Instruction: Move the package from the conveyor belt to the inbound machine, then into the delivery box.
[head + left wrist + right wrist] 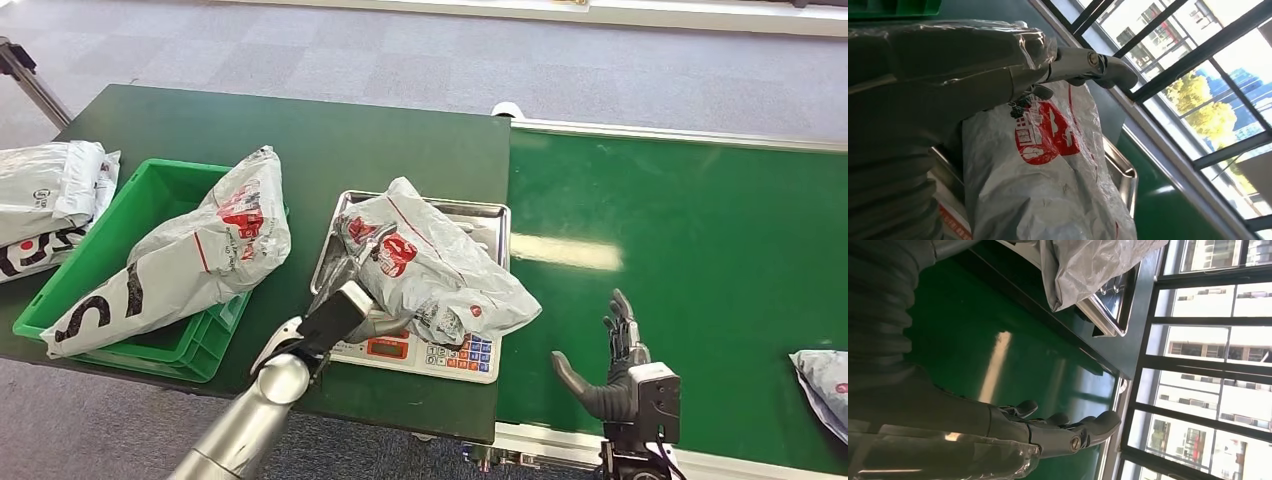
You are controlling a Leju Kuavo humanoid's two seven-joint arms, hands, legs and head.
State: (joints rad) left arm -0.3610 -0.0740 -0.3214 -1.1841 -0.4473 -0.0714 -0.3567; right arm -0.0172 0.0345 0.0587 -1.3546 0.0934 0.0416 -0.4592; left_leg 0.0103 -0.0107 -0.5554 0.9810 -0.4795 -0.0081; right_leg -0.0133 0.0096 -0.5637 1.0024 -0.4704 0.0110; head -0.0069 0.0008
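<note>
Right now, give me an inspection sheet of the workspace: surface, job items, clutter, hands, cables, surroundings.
Surface: dark green table beside the brighter green conveyor belt.
Job's things: package lying on the scale, on its steel tray; another package lying across the green bin, overhanging its rim.
Clutter: more packages at the table's left end; one package on the belt at the right edge.
Hands: left hand touching the package on the scale, a closed grip cannot be confirmed; right hand over the belt, fingers apart, holding nothing.
Cables: a thin dark cable at the right wrist.
Surroundings: grey carpet floor; large windows.
</note>
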